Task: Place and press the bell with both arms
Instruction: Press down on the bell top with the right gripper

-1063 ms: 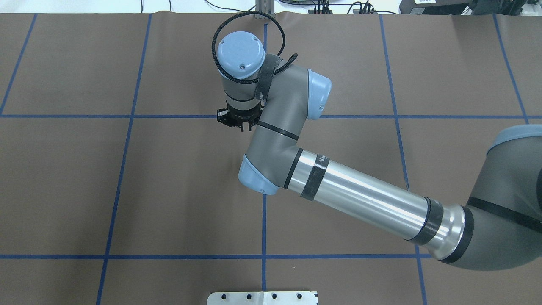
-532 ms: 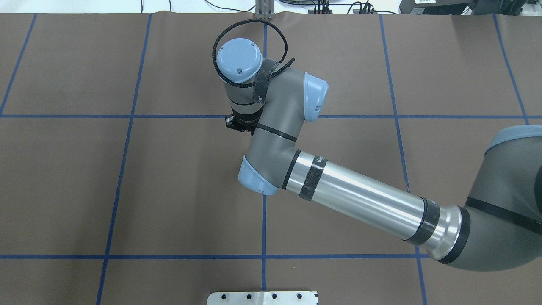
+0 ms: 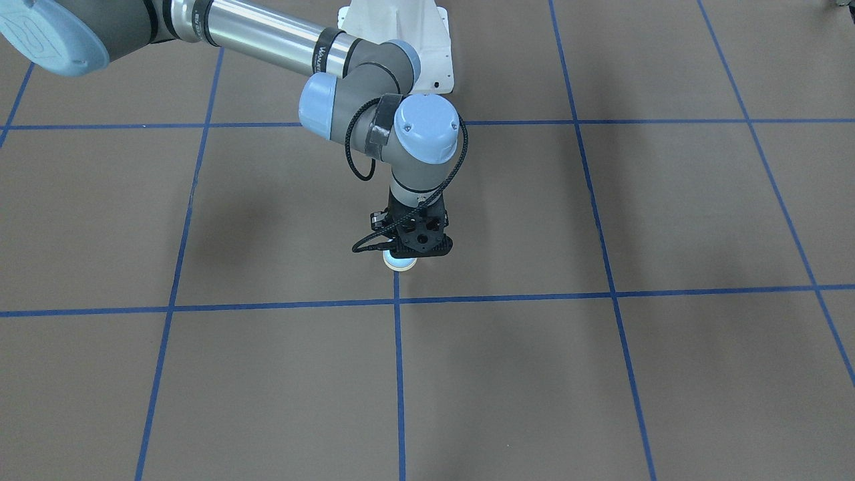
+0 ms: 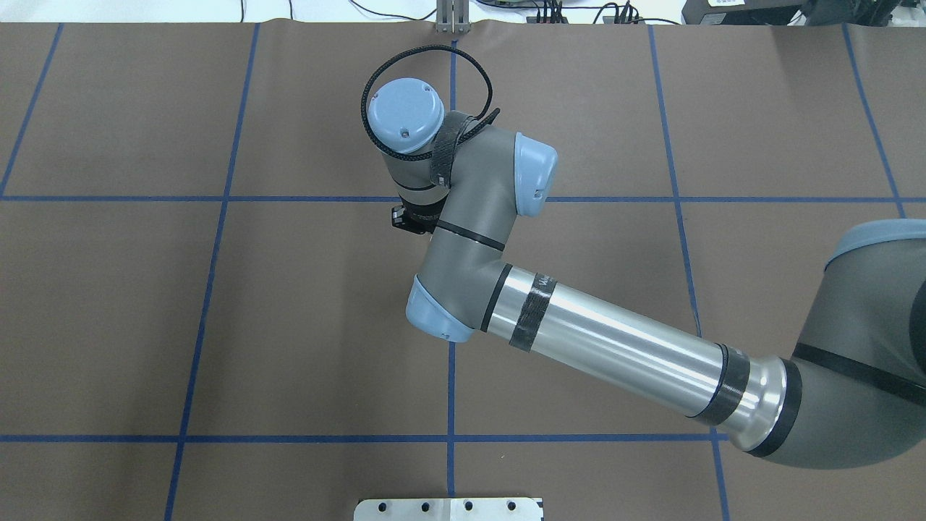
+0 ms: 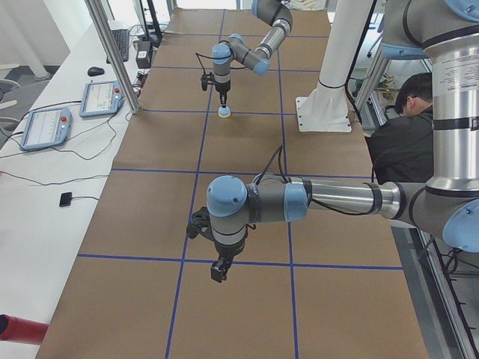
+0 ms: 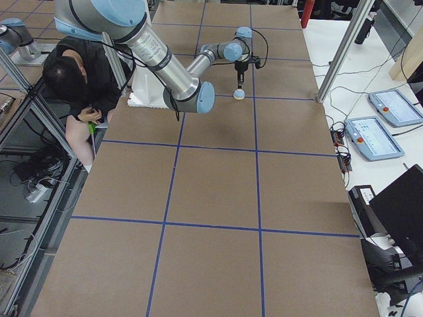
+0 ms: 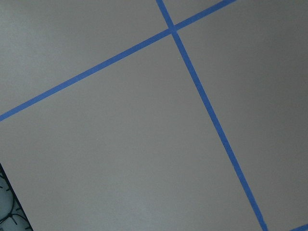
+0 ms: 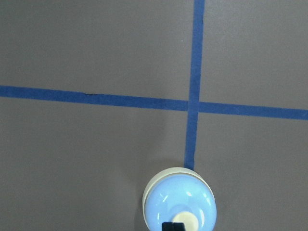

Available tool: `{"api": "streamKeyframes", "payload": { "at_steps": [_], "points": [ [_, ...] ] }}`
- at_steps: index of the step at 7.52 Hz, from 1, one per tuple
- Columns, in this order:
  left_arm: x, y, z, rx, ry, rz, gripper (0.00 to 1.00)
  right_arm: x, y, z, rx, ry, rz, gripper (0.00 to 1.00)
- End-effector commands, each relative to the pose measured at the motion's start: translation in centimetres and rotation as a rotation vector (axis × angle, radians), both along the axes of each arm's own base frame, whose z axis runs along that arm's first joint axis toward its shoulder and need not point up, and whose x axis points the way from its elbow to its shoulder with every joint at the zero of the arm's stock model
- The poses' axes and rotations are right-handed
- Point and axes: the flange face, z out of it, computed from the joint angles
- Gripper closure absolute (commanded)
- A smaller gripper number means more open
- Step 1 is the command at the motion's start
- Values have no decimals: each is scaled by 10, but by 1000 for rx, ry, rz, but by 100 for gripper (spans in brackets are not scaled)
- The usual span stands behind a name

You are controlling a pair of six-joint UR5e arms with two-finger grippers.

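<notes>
The bell (image 6: pixel 239 94) is seen far along the bench (image 6: pixel 211 191), just left of a blue tape line (image 6: pixel 256 125). The right arm (image 6: pixel 162 63) is stretched toward it, with its end effector (image 6: pixel 239 80) pointed down directly above it.

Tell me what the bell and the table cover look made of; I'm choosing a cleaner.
Bell: glossy light-blue dome with bright highlights, so painted metal or plastic; cannot tell which. Table cover: matte brown, no glare, looks like paper or card sheet.
</notes>
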Motion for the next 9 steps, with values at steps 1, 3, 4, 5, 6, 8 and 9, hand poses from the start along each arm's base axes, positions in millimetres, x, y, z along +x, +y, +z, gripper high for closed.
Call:
{"api": "streamKeyframes", "payload": {
  "at_steps": [1, 3, 4, 5, 6, 8, 9],
  "points": [
    [0, 0, -1, 3, 1, -1, 0, -2, 1, 12, 2, 16, -6, 100],
    [0, 0, -2, 4, 1, 1, 0, -5, 5, 15, 12, 24, -8, 100],
    [0, 0, -2, 4, 1, 1, 0, -5, 5, 15, 12, 24, -8, 100],
    [0, 0, -2, 4, 1, -1, 0, -5, 6, 10, 14, 18, -9, 100],
    [0, 0, -2, 3, 1, -2, 0, 0, 4, 0, 25, 3, -5, 100],
    [0, 0, -1, 2, 1, -2, 0, 23, -5, -21, 45, -42, 13, 100],
    [0, 0, 0, -1, 1, -2, 0, 30, -8, -23, 49, -50, 19, 85]
  ]
}}
